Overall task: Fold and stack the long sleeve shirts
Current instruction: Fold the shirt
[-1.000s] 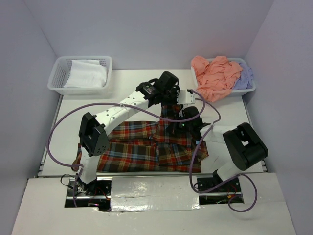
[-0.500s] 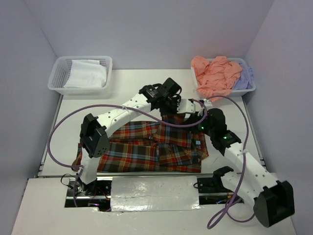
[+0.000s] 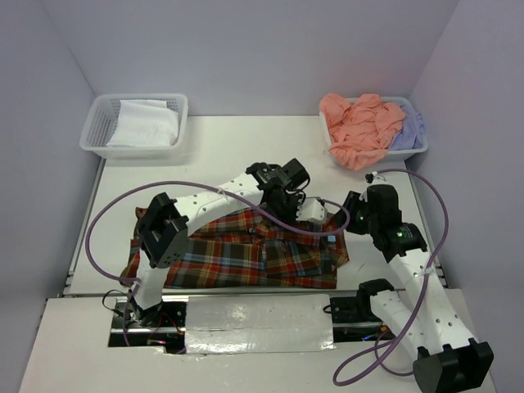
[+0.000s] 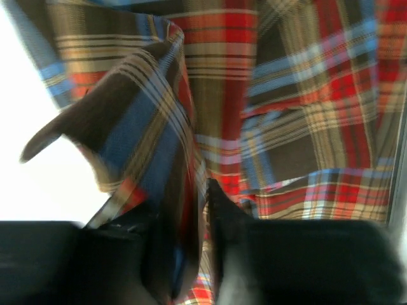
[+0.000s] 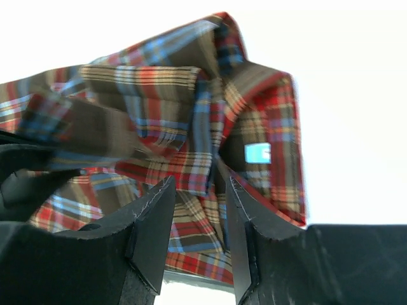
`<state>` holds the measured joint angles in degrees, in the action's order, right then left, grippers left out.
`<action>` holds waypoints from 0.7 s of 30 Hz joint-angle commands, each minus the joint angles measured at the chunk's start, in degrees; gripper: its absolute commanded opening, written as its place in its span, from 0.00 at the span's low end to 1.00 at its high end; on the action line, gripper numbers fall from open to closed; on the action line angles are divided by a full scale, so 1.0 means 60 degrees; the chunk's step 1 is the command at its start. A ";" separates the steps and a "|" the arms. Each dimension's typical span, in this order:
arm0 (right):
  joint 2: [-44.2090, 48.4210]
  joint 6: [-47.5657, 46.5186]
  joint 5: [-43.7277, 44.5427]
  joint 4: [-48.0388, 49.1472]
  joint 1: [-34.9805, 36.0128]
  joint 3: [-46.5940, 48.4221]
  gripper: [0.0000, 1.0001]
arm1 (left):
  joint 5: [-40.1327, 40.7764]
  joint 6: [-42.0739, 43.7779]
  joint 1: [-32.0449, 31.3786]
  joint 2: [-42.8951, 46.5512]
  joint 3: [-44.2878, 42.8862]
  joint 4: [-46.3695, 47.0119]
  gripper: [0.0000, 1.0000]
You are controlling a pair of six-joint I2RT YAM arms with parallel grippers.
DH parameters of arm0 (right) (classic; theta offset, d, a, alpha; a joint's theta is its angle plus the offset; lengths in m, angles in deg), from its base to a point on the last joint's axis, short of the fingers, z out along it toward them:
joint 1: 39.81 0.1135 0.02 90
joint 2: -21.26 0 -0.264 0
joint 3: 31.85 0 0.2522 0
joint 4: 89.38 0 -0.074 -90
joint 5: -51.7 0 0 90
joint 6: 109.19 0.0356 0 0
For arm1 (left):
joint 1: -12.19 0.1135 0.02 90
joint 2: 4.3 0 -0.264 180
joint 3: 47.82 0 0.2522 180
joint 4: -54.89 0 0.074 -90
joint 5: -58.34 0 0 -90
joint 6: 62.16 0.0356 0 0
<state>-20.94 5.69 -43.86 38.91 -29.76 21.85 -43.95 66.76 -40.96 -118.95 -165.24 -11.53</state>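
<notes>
Plaid shirt (image 3: 237,250): it lies spread across the lower middle of the overhead view, on the white table (image 3: 213,155), just above the two arm bases. Its right end is bunched where the two grippers meet it.
Left gripper (image 4: 191,216): the fingers are partly open and opening, letting go of a fold of the plaid cloth between them. In the wrist view the fold rises out of the fingers and flops toward the upper left of the frame.
Right gripper (image 5: 200,184): the fingers stand apart with a moderate gap. Plaid cloth shows through the gap but looks to lie beyond them, and I see nothing clamped.
Left arm: it runs from the lower left of the overhead view diagonally up to the centre, crossing over the shirt.
Right arm: its elbow sits in the lower right corner, and the forearm rises to the shirt's right end.
Tag (image 5: 257,152): a small pale-blue patch on the cloth lying on the table, right of centre in the right wrist view.
Salmon-pink shirt (image 3: 360,127): it is heaped in the right basket (image 3: 416,151) at the upper right, spilling over the rim nearest the table's middle.
Lavender shirt (image 3: 409,127): it is in the same basket, touching the pink one on its right.
Left basket (image 3: 98,131): it stands at the upper left and holds a white cloth (image 3: 147,123).
Cables (image 3: 98,221): purple loops trail from both arms.
</notes>
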 commanded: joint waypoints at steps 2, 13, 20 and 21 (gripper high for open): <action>-0.0087 0.0189 0.0400 -0.0443 -0.0194 0.0359 0.45 | -0.0661 0.0295 -0.0531 0.0387 0.0707 -0.0114 0.48; -0.0554 -0.0486 -0.1751 0.0975 -0.0194 0.0257 0.50 | -0.0645 0.1351 -0.0854 0.1134 -0.0154 -0.1548 0.99; -0.2047 -0.0075 -0.2706 0.2795 0.0303 0.0080 0.35 | -0.0618 0.1849 -0.0811 0.2202 0.0018 -0.2591 0.99; -0.2427 -0.0191 -0.2720 0.2839 0.0449 0.0241 0.27 | -0.0341 0.1646 -0.0622 0.2335 0.0267 -0.2256 0.99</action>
<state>-32.04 4.86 -57.21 49.88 -29.02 21.77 -46.62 75.81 -45.94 -108.19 -166.01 -22.77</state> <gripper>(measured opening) 0.300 0.993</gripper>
